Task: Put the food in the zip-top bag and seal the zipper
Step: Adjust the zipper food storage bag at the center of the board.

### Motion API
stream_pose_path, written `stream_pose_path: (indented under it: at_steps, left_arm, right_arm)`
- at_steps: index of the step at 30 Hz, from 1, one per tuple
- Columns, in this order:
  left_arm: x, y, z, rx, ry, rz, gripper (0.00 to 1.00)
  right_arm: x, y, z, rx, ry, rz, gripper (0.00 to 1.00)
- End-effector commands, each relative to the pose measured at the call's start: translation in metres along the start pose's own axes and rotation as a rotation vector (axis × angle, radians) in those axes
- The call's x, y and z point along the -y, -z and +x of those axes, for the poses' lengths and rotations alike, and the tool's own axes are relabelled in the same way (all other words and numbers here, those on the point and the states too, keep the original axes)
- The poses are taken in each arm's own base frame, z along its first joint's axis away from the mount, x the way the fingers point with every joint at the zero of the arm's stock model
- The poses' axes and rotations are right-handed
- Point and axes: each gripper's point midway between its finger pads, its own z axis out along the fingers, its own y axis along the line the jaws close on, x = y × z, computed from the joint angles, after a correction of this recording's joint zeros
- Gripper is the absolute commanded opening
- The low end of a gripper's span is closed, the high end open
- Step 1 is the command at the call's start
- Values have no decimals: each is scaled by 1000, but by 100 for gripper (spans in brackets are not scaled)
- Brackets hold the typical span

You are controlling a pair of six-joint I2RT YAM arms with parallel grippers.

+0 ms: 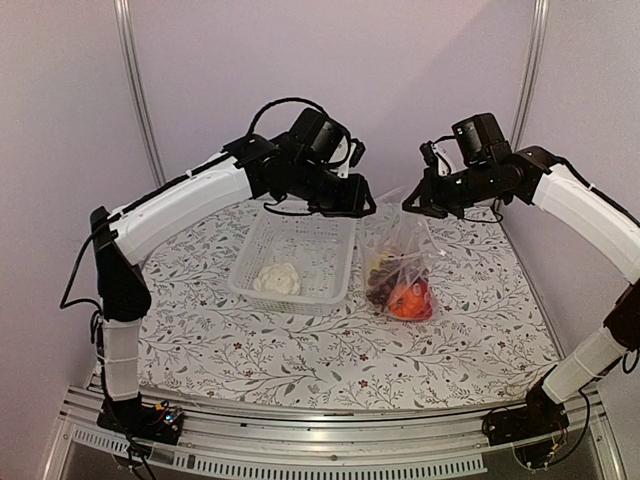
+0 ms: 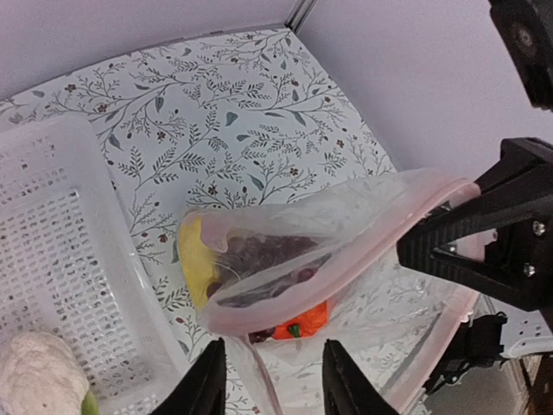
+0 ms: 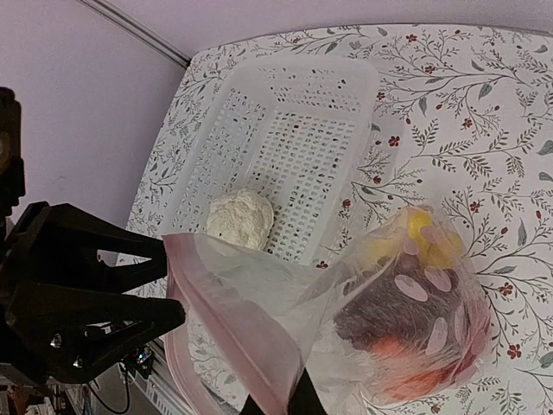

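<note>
The zip-top bag stands on the table right of the basket, its mouth held up. Inside it are the purple grapes, a yellow piece and orange-red food. My right gripper is shut on the bag's pinkish zipper rim at the right end. At the mouth's left end my left gripper is open, and a fold of bag film runs loose between its fingers. The white cauliflower lies in the basket.
The white perforated basket sits left of the bag, under my left arm, holding only the cauliflower. The floral tablecloth covers the table. Purple walls with metal posts close in the back and sides.
</note>
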Motion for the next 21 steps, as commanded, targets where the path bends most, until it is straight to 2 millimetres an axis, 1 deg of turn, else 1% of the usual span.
stream_pose_path:
  at_steps: [1, 4, 6, 7, 9, 10, 11, 13, 14, 15, 16, 19, 20, 21]
  left_arm:
    - [-10, -16, 21, -130, 18, -55, 27]
    - [-6, -20, 12, -116, 18, -20, 9]
    - [2, -20, -2, -64, 2, 18, 0]
    - [8, -19, -12, -22, -9, 40, 0]
    - [21, -15, -41, 91, -23, 97, 0]
    - [30, -12, -56, 158, -35, 130, 0]
    - [39, -8, -70, 221, -46, 171, 0]
    - [55, -1, -92, 321, -62, 242, 0]
    - [59, -3, -98, 348, -63, 263, 0]
    - [60, -6, -100, 364, -63, 272, 0]
    - [57, -13, -98, 357, -58, 269, 0]
    - [36, -37, -82, 280, 13, 242, 0]
    - [28, -41, -77, 255, 38, 231, 2]
    - [23, -42, -74, 241, 49, 225, 5]
  right_arm:
    - [-3, -2, -6, 20, 21, -9, 0]
    - [4, 8, -19, 59, 48, 58, 0]
    - [11, 18, -29, 82, 53, 107, 0]
    - [18, 23, -33, 91, 53, 146, 0]
    - [29, 36, -44, 121, 66, 233, 0]
    - [40, 44, -49, 135, 85, 311, 0]
    - [43, 52, -54, 152, 97, 354, 0]
    - [50, 59, -60, 167, 117, 414, 0]
    - [53, 59, -59, 163, 124, 427, 0]
    - [57, 56, -56, 150, 127, 441, 0]
    - [62, 52, -51, 129, 128, 454, 0]
    - [72, 33, -35, 61, 128, 454, 0]
    - [71, 27, -32, 47, 127, 435, 0]
    - [69, 22, -29, 38, 124, 415, 0]
